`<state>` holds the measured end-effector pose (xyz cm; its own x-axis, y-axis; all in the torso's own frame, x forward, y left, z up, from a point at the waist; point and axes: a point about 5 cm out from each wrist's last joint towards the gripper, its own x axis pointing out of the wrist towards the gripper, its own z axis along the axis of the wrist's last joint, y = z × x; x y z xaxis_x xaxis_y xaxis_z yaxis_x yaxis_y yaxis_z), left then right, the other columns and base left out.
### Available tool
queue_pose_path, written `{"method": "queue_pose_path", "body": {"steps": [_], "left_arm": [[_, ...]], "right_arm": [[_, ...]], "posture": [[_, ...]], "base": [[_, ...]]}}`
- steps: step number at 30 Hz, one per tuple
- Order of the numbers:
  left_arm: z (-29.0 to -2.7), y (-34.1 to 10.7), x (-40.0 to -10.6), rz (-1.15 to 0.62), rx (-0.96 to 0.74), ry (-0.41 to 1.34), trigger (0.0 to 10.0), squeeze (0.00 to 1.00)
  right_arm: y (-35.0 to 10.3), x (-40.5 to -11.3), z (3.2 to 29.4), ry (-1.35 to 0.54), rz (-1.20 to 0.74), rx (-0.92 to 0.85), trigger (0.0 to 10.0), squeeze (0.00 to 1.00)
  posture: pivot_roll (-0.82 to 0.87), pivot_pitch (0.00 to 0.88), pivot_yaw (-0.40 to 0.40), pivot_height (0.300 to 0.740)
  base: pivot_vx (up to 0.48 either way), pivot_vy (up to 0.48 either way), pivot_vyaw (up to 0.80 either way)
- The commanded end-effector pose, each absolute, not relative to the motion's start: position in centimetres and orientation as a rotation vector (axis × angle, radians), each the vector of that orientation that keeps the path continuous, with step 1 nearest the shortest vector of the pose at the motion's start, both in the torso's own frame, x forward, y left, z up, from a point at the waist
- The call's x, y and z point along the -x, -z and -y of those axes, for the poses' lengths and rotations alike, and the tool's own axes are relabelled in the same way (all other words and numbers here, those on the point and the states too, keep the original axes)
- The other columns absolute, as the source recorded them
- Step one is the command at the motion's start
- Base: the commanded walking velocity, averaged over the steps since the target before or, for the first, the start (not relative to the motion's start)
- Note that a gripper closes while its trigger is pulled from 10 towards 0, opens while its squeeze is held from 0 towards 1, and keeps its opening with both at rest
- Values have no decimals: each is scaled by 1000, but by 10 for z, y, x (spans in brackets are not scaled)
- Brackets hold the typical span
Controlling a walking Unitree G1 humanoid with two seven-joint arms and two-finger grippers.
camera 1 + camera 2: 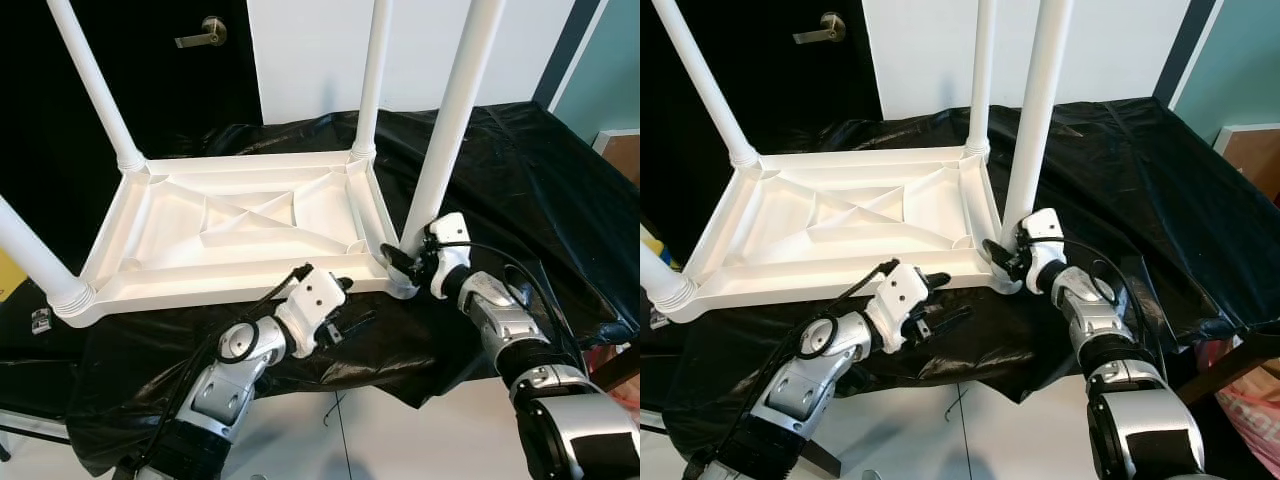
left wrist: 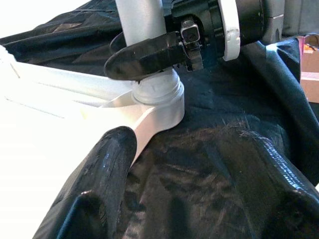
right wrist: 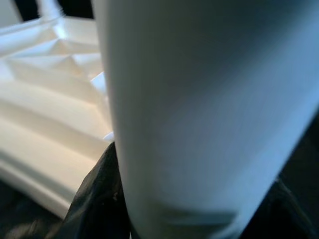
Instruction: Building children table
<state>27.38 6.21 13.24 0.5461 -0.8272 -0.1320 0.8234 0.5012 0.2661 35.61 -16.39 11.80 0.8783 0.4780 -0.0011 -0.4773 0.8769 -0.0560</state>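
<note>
While the right gripper [image 1: 405,262] clasps the leg [image 1: 452,120], assembly nears its end.
Upside-down table top [image 1: 240,235] lies on the desk; left gripper [image 1: 350,312] fingers spread beside it. Next: twist the leg tight.

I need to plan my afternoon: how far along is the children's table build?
Nearly finished, by the look of it. The white tabletop lies upside down on the black cloth with all four legs standing in its corner sockets. In hand: the right gripper is clamped around the base of the near-right leg, apparently seating it. The left gripper waits open beside the tabletop's near edge. Left: releasing and flipping the table upright.
</note>
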Motion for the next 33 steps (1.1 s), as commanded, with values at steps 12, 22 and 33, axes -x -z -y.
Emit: {"method": "queue_pose_path", "body": {"steps": [12,22,33], "left_arm": [[-65,-127,-273,-12,-330,989,10000,0],[-65,-123,-269,-31,-332,997,10000,0],[-69,-120,-265,-44,-316,964,10000,0]], "right_arm": [[-100,-356,168,-74,-94,-23,10000,0],[-101,-355,131,110,-82,-85,10000,0],[-115,-351,120,133,5,-86,10000,1000]], "posture": [[4,0,16,740],[12,0,10,740],[28,8,-16,740]], "base": [[0,0,0],[0,0,0],[0,0,0]]}}
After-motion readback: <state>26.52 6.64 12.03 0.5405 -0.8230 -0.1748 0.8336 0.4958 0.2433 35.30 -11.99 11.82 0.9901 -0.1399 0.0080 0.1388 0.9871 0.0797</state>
